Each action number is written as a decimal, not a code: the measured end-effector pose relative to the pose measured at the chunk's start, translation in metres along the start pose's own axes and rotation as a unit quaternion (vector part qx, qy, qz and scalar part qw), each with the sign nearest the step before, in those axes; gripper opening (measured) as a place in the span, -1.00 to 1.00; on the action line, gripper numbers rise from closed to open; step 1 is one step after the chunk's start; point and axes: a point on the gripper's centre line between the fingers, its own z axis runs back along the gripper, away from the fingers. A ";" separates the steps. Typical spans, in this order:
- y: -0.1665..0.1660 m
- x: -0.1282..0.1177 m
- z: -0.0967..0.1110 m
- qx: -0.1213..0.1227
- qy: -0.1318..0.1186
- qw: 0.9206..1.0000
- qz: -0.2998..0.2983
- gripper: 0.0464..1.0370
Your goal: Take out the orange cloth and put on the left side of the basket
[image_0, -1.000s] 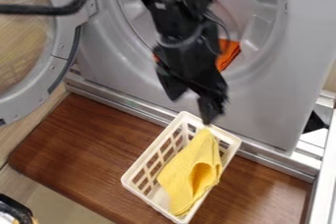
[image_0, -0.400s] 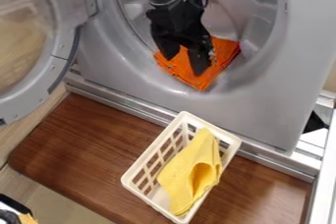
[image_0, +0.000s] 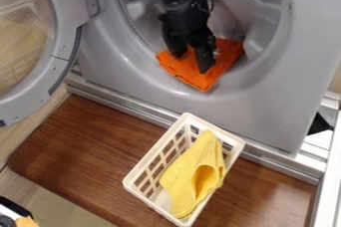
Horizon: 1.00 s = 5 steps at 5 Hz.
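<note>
Right now, hangs down at the far side with the black gripper, angular and dark, over the orange cloth. Holds the two blunt fingers moderately parted, with orange fabric visible between their tips; appears to have hold of nothing, though whether touching the weave or just above it cannot be told. Lies spread, in the cloth's case, as a soft, rough-edged sheet across the lower lip of the round grey drum, with one corner pointing nearward over the smooth, curved grey front. Swings open at left with a round door, ringed in grey around a glossy, see-through centre. Nearer, stretches out in reddish-brown wood, with streaky grain and a rounded left corner, as a board. Carries on it a cream basket, rectangular, set aslant, with square-holed lattice sides. Contains a matte yellow cloth, loosely folded along the right side, with a hollow fold toward the near end and a narrower end toward the far rim.
</note>
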 end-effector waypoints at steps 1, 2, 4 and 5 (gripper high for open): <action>0.008 0.011 -0.013 0.012 -0.005 1.000 -0.006 0.85; 0.005 0.013 -0.014 0.021 -0.004 1.000 -0.003 0.29; -0.009 -0.001 -0.006 0.019 0.006 1.000 0.000 -0.76; -0.015 -0.006 0.005 0.020 0.006 1.000 0.008 -0.95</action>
